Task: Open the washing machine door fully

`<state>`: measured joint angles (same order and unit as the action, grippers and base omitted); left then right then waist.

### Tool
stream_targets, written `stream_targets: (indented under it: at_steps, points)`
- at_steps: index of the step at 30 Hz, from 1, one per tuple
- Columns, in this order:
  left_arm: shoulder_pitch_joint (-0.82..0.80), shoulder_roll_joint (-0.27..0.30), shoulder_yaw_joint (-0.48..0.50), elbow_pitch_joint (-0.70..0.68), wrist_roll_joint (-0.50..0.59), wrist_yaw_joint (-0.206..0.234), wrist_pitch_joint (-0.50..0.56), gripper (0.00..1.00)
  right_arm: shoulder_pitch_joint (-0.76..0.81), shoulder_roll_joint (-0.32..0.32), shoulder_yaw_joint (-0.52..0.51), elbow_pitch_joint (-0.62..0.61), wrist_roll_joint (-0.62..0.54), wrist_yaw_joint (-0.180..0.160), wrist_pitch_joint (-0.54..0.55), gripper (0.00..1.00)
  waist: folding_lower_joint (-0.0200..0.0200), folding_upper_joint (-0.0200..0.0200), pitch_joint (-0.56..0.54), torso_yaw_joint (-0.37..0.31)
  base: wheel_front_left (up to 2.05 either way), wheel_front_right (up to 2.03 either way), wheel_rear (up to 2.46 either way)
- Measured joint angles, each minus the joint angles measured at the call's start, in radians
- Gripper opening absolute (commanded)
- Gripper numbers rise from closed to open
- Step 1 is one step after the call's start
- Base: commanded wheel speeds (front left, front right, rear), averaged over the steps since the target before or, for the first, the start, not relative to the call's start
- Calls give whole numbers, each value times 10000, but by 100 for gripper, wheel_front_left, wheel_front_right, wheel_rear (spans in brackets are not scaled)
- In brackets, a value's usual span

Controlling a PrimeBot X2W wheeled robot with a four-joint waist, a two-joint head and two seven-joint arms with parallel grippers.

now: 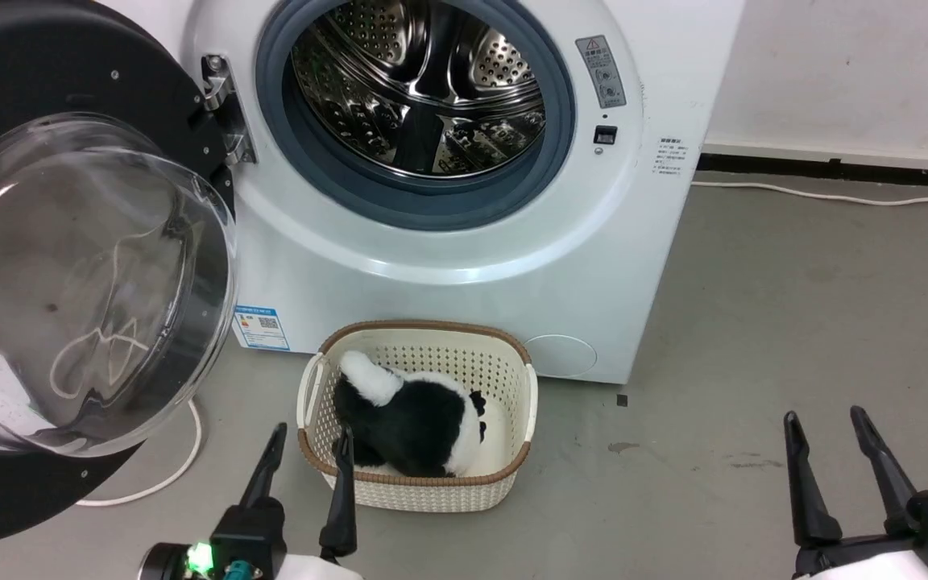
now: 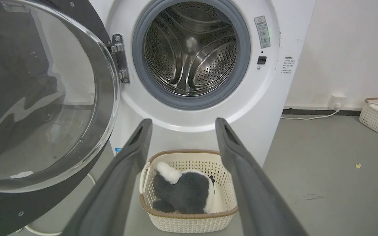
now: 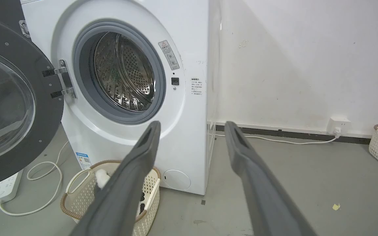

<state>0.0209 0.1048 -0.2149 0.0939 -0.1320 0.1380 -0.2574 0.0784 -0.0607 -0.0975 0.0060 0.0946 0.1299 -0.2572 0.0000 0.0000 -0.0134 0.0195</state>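
Tools low, pointing forward, spread empty: left tool point(image 1: 311, 431), right tool point(image 1: 825, 415); washing machine door point(image 1: 85, 282) wide

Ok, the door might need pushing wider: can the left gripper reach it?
Probably yes: the left gripper is open and empty, and the washing machine door hangs close on its left with nothing standing between them.

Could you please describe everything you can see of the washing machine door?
The washing machine door is a large round disc: a glossy black frame dotted with small screws around a bulging clear glass window. It stands swung wide open to the left of the drum opening, inner side towards the robot, held by a metal hinge on the white front of the washing machine. Nothing else touches it; the open left gripper is apart from it.
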Motion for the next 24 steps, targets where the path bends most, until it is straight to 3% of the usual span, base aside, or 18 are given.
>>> stream_targets:
  at_steps: [24]
  points:
    - [-1, -303, 90, 359, 339, -88, 0, 100, 7, 36, 140, 360, 2, 0, 0, 100, 0, 0, 10, 40, 0, 0, 0]
